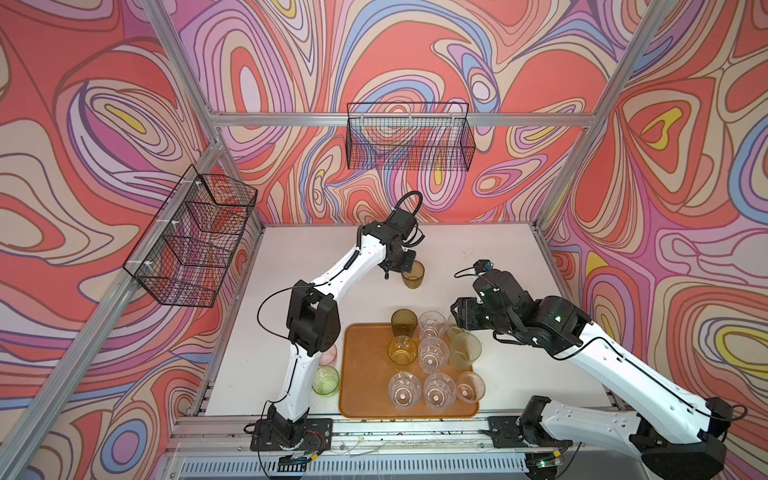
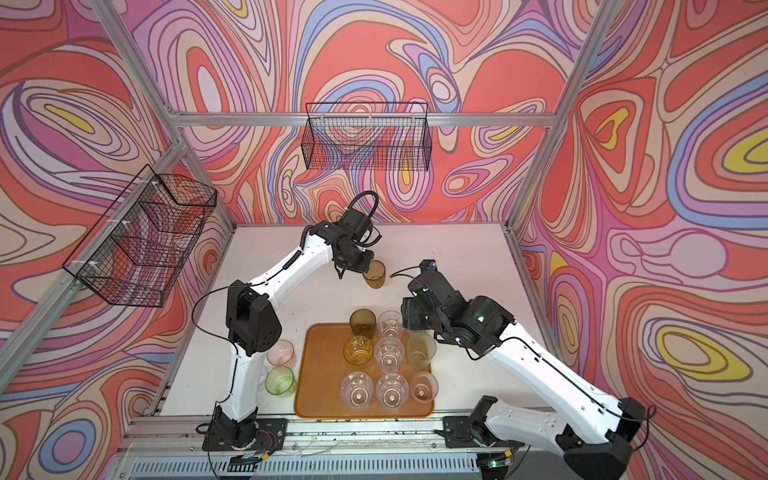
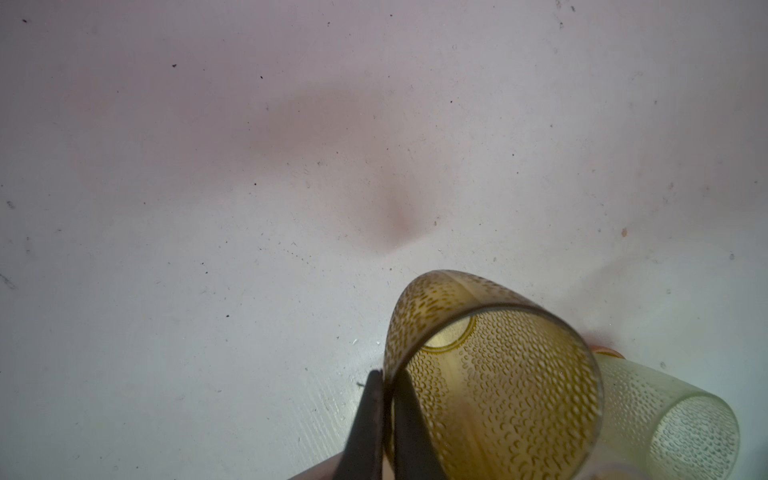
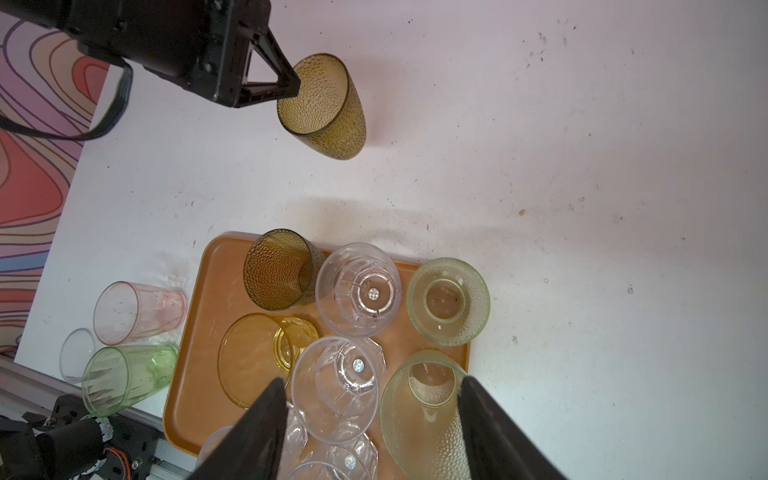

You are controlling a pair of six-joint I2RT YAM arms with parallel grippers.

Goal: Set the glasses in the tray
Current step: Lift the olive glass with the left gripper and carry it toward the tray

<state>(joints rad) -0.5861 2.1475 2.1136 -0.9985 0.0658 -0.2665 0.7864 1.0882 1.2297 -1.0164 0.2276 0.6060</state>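
Your left gripper (image 4: 291, 85) is pinched shut on the rim of an olive-amber dimpled see-through tumbler (image 4: 322, 108), one finger (image 3: 370, 432) outside the wall and its partner inside. You have that glass mouth-up over the white tabletop (image 1: 316, 257), beyond the far edge of the large flat orange-brown plastic tray (image 1: 365, 374) and well apart from it. Whether its base touches the table you cannot tell from these views.

Your right gripper (image 4: 372, 386) stands wide and holds nothing, hovering above the right side of the tray. Its wrist view shows a clear faceted tumbler (image 4: 336, 386) and a pale frosted green dimpled tumbler (image 4: 419, 415) on the tray beneath the spread fingers.

Nine glasses stand mouth-up in the tray's right half, in three rows of three. Far row, left to right: a dark olive-brown dimpled tumbler (image 1: 404, 322), a second clear faceted tumbler (image 1: 432, 324) and a second pale green tumbler (image 4: 448, 301), partly hidden under your right gripper in both top views. Middle row: an amber yellow tumbler (image 1: 402, 349), then the clear and pale green ones already named. Near row: a third clear tumbler (image 1: 404, 388), a fourth clear tumbler (image 1: 439, 388) and a pale pinkish tumbler (image 1: 471, 386).

Just left of the tray, on the table, stand a pink see-through tumbler (image 2: 281, 353), a bright green see-through tumbler (image 2: 280, 381) and, beside them, a small clear glass (image 4: 77, 355)
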